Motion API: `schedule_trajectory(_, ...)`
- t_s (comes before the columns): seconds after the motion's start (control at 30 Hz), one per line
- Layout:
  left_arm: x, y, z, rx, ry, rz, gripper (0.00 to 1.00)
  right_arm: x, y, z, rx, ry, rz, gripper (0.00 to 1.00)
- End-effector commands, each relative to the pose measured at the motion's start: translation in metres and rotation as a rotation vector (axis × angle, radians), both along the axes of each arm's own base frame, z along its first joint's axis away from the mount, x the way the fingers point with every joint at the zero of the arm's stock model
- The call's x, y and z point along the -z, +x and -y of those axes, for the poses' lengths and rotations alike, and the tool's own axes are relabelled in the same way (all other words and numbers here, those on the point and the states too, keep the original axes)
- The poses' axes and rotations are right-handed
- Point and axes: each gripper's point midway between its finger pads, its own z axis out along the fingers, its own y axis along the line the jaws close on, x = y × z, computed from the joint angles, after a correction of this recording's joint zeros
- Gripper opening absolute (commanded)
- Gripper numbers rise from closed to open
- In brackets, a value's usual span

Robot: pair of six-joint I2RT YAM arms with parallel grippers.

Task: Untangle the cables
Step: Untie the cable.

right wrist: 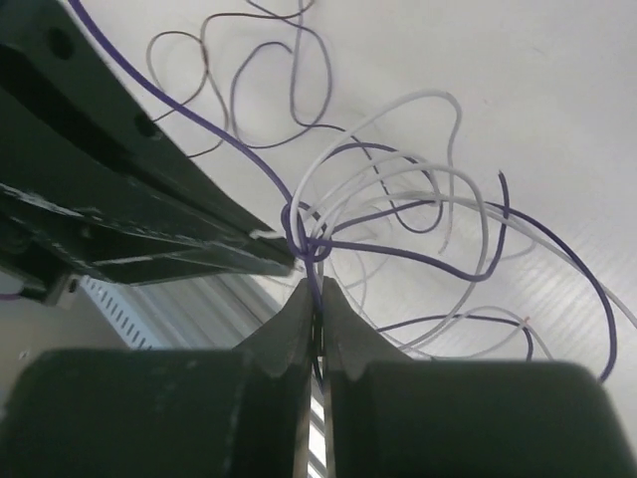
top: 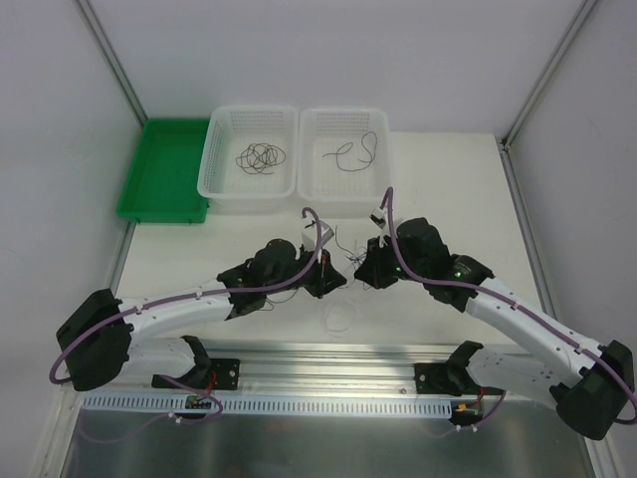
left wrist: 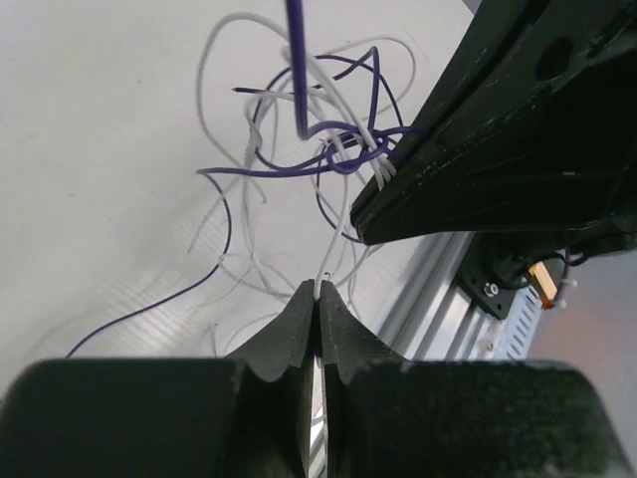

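Currently looks like the pull-apart step. Left claw (left wrist: 319,299) is clamped shut on a thin white wire (left wrist: 326,267), right claw (right wrist: 318,299) on a thin purple wire (right wrist: 311,267). The knot of thin purple and white cables (left wrist: 343,154) sits just ahead of both tips. Next: draw the claws apart slowly.

Top view high, looking down; wrist views close, sharing cables (left wrist: 338,159).

No readable text, label, brand, number or sign in any of the three views. Nothing legible on the cables (left wrist: 343,159), the white baskets (top: 207,149), the green tray (top: 164,169) or the metal rail (top: 328,358).
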Motion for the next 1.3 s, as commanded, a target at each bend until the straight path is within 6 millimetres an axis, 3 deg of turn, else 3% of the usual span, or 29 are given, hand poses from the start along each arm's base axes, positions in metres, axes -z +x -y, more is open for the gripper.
schedule_trajectory(0.0,-0.036,0.015,-0.008,-0.084,-0.043,0.102,0.0,0.003,0.014,0.021,0.105,-0.081,0.065,0.04)
schedule_trajectory(0.03,-0.038,0.018,-0.02,-0.131,-0.019,0.113,0.0,0.011,0.021,0.041,0.188,-0.161,0.084,0.03)
schedule_trajectory(0.2,-0.048,0.025,-0.057,-0.258,0.031,0.175,0.0,0.026,0.032,0.099,0.391,-0.301,0.083,0.01)
schedule_trajectory(0.23,-0.056,0.026,-0.066,-0.288,0.018,0.195,0.0,0.025,0.035,0.114,0.446,-0.313,0.08,0.01)
schedule_trajectory(0.37,-0.048,0.03,-0.089,-0.366,0.061,0.207,0.0,-0.001,0.037,0.138,0.526,-0.268,0.14,0.01)
schedule_trajectory(0.43,-0.038,0.032,-0.098,-0.391,0.092,0.193,0.0,-0.017,0.036,0.154,0.581,-0.28,0.177,0.01)
schedule_trajectory(0.57,-0.011,0.039,-0.113,-0.472,0.144,0.104,0.0,-0.034,0.033,0.168,0.617,-0.296,0.214,0.01)
schedule_trajectory(0.77,0.05,0.054,-0.156,-0.644,0.229,-0.135,0.0,-0.065,0.027,0.19,0.726,-0.238,0.31,0.01)
schedule_trajectory(0.87,0.066,0.057,-0.174,-0.717,0.234,-0.184,0.0,-0.083,0.023,0.209,0.794,-0.251,0.362,0.01)
schedule_trajectory(0.97,0.06,0.057,-0.174,-0.699,0.225,-0.165,0.0,-0.085,0.022,0.216,0.809,-0.286,0.371,0.01)
schedule_trajectory(1.0,0.057,0.057,-0.173,-0.685,0.22,-0.157,0.18,-0.082,0.023,0.214,0.796,-0.292,0.362,0.01)
schedule_trajectory(1.07,0.046,0.057,-0.167,-0.638,0.212,-0.128,0.42,-0.07,0.027,0.202,0.75,-0.292,0.331,0.01)
schedule_trajectory(1.1,0.043,0.057,-0.165,-0.626,0.208,-0.119,0.58,-0.059,0.028,0.199,0.735,-0.301,0.309,0.01)
schedule_trajectory(1.2,0.036,0.057,-0.165,-0.609,0.202,-0.087,0.68,-0.038,0.03,0.192,0.716,-0.31,0.266,0.01)
schedule_trajectory(1.27,0.035,0.056,-0.165,-0.587,0.217,-0.067,0.71,-0.036,0.03,0.197,0.741,-0.324,0.267,0.01)
